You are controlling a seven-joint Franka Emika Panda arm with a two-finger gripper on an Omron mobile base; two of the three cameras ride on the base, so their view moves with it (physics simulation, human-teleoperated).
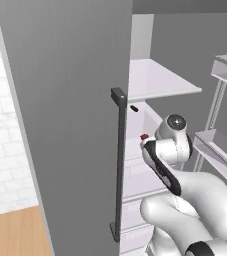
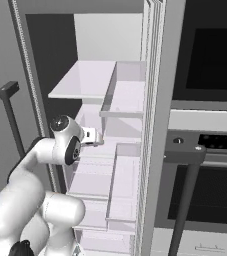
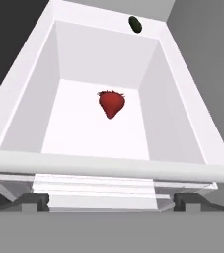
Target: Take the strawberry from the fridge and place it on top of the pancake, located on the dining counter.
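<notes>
Hand view looks down into a white fridge drawer (image 3: 29, 99) with smooth plain walls and a flat floor. The strawberry (image 3: 111, 104) lies alone on that floor, ahead of the end effector (image 3: 111, 200) and well apart from it. The end effector is released, its 2 fingertips (image 3: 34, 201) spread wide, grasping nothing. A small dark object (image 3: 135, 23) sits beyond the far wall of the drawer. In the left base view, the grey fridge (image 1: 65, 110) door with its dark bar handle (image 1: 119, 165) stands open beside the arm, and white shelves (image 1: 160, 82) are above the end effector.
</notes>
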